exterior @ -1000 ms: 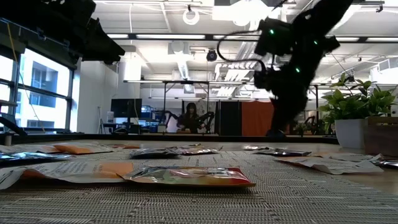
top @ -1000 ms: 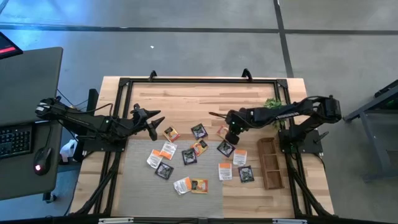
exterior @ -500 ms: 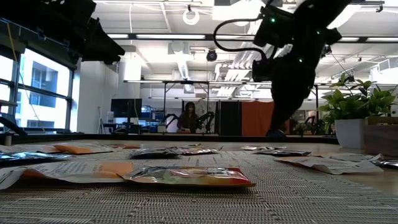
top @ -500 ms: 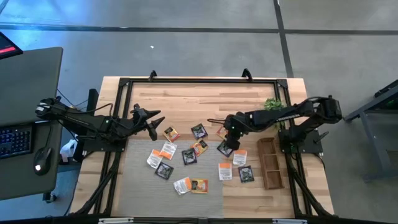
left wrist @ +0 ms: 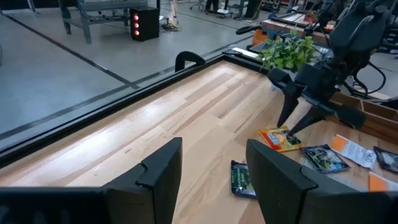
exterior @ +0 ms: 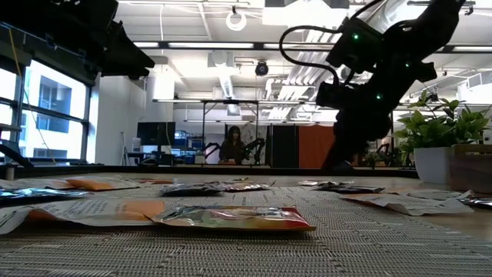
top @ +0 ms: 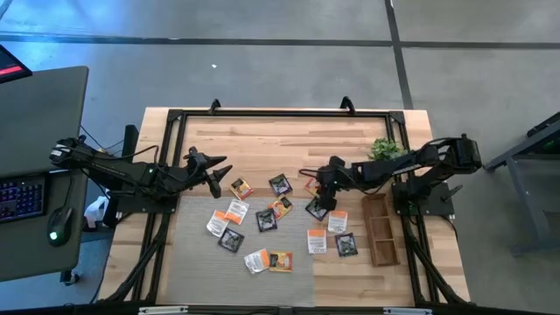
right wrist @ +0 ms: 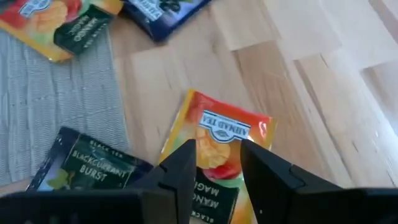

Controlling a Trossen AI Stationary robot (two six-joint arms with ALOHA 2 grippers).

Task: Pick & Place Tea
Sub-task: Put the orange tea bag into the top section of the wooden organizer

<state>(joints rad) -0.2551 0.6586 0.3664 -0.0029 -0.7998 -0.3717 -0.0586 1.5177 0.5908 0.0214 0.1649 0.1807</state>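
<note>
From above, the right tool (top: 317,185) hung over the tea (top: 280,223) strewn mid-table (top: 262,140); the left tool (top: 213,173) waited at nine o'clock, fingers apart. Down low, sachets lay flat on the mat (exterior: 369,231). Right wrist: fingers spread, gripping nothing, just above an orange sachet (right wrist: 219,143) on bare wood.

The high camera is looking straight down on the table (top: 262,140). The low one is sitting at mat (exterior: 369,238) level, facing the room. The right wrist camera is hovering close, the left looking across the table; all are sharing the sachets (top: 278,185).
</note>
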